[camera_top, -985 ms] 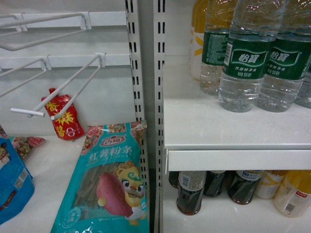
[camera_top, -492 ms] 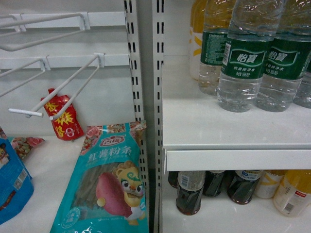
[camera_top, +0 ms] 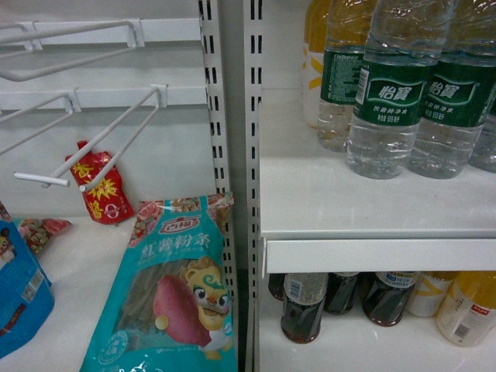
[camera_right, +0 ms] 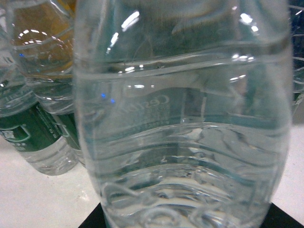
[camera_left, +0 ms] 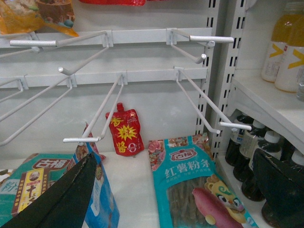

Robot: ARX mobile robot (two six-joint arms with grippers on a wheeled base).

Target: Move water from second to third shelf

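- Head view: clear ribbed plastic water bottles with green labels (camera_top: 391, 97) stand in a group at the back right of the white shelf board (camera_top: 372, 203), the nearest one well back from its front edge. Dark cola bottles (camera_top: 304, 306) sit on the shelf below. Neither arm shows here.
- Left wrist view: the left gripper (camera_left: 180, 192) hangs wide apart and empty before white wire hooks (camera_left: 97, 114), above a teal snack packet (camera_left: 197, 190).
- Right wrist view: one water bottle (camera_right: 183, 123) fills the frame, very close. Dark fingertips (camera_right: 95, 219) show at the bottom edge, but I cannot tell whether they clamp it.
- Judgement: the grasping step is in hand; next comes a firm closure, then a straight lift clear of neighbouring bottles.
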